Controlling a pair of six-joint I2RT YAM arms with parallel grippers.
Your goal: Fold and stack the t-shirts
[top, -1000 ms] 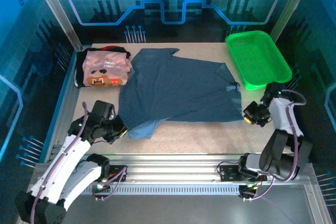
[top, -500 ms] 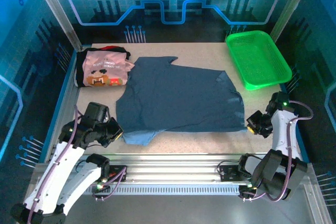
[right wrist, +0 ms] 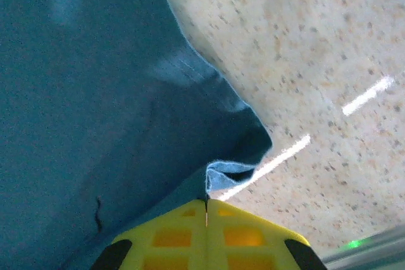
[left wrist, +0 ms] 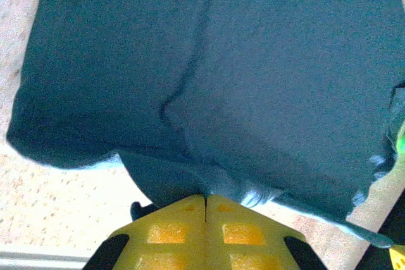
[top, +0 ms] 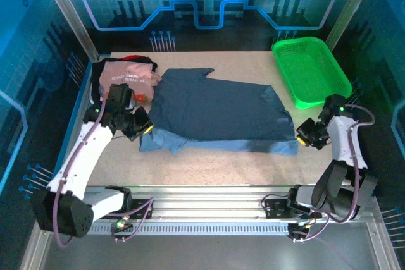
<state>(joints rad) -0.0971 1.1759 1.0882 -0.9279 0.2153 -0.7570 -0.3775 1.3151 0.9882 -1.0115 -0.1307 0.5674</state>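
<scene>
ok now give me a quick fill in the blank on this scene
1. The left gripper and the right gripper are each ____ on the blue t-shirt.
2. The green basket sits at the table's far ____ corner.
3. The pink t-shirt lies to the ____ of the blue t-shirt.
Missing words: shut; right; left

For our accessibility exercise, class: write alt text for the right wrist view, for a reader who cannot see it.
The right gripper, shut, pinches a hemmed corner of the slate-blue t-shirt; the speckled beige table shows beside the cloth.
</scene>
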